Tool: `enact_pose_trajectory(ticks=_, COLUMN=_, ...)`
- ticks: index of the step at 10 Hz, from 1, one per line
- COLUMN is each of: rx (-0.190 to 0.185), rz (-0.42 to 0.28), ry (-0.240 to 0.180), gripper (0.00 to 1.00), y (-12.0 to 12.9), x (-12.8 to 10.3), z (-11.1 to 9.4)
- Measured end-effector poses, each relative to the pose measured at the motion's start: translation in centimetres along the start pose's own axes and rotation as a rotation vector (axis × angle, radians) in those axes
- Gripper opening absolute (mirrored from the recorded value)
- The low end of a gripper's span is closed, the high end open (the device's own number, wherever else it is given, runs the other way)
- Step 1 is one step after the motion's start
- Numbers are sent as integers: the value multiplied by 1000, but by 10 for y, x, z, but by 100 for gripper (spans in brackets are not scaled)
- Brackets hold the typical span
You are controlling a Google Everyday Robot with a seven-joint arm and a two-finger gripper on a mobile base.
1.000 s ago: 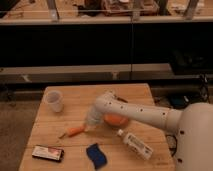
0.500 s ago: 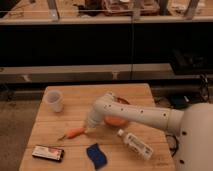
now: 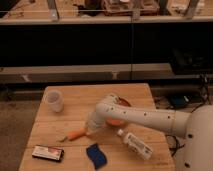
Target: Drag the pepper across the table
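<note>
One gripper (image 3: 93, 127) low beside pepper (image 3: 77, 134), jaws' state unclear, wooden table (image 3: 75, 112), dark shelving behind

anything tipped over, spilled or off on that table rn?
One thing: the clear plastic bottle lies on its side near the light wooden table's front right. No spill shows. The end effector sits at the small orange pepper's thick end; the translucent cup stands upright.

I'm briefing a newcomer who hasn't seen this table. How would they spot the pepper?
On the wooden table, look left of centre, where the white arm's gripper ends. The pepper lies there: small, slender, orange, tapered, unlike the round orange bowl behind the arm.
</note>
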Motion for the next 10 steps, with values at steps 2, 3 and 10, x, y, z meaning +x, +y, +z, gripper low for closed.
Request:
enact_pose_trajectory(ticks=2, rx=8, rz=0, ry=6, gripper=1, y=8, x=6, z=-5)
enact_pose_trajectory(ticks=3, rx=12, rz=-6, ry=10, gripper=1, y=10, x=6, z=-6)
enact_pose_trajectory(ticks=10, rx=35, rz=-38, ry=37, gripper=1, y=23, x=4, z=-10)
